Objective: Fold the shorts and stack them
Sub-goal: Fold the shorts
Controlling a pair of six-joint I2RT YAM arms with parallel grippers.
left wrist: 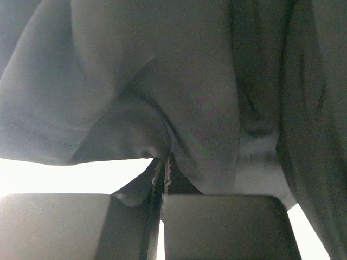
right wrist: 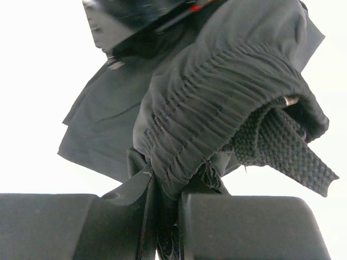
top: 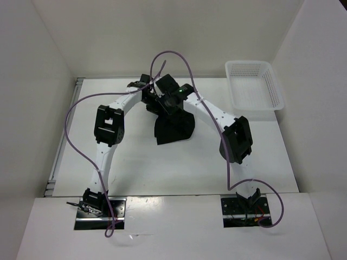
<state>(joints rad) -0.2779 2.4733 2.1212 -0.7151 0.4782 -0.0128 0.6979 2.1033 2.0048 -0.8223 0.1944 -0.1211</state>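
Note:
The black shorts [top: 174, 129] lie partly on the middle of the table, held up by the right arm, with the left gripper down near the table top. My left gripper [top: 150, 96] is shut on a fold of the dark fabric [left wrist: 179, 108], which fills the left wrist view. My right gripper [top: 169, 103] is shut on the gathered elastic waistband [right wrist: 217, 103]; a knitted black drawstring [right wrist: 287, 146] hangs to the right of it. The two grippers are close together as seen from above. The lower part of the shorts drapes toward the table.
A white plastic mesh basket [top: 255, 85] stands at the back right of the white table [top: 135, 162]. White walls close in the back and sides. Purple cables [top: 179, 57] loop over the arms.

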